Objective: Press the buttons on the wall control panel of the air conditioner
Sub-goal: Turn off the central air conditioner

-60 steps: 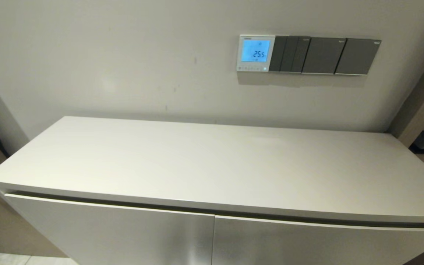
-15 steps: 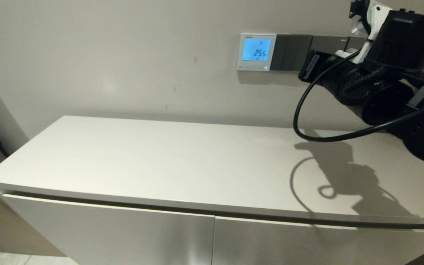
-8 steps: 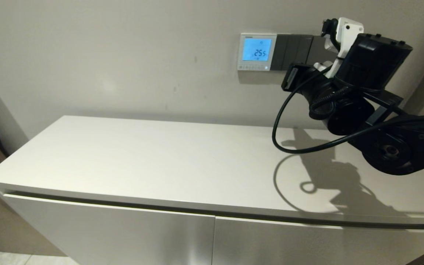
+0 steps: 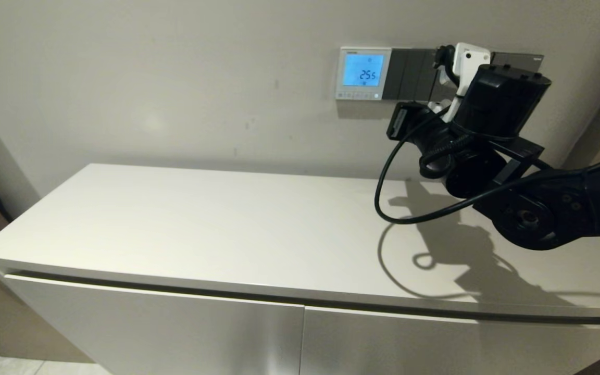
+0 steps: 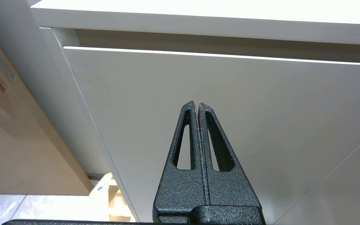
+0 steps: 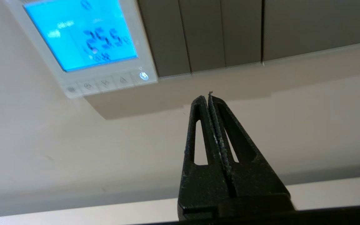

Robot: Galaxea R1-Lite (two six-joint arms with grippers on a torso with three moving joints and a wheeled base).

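The left claw [image 5: 197, 104] hung low in front of the white cabinet door [image 5: 230, 125], under the worktop [image 4: 227, 229] edge, its two fingers pressed together and holding nothing. On the wall, at about twelve o'clock above the worktop, sat the air conditioner's wall control panel [image 4: 362, 73], its screen lit blue. The buttons [image 6: 105, 83] ran along its bottom edge, the one nearest the dark switch plates [image 6: 205, 31] carrying a small light. The right claw [image 6: 207, 97] was raised close to the wall, at about five o'clock from the panel and just under the switch plates, fingers pressed together, empty, and apart from the buttons.
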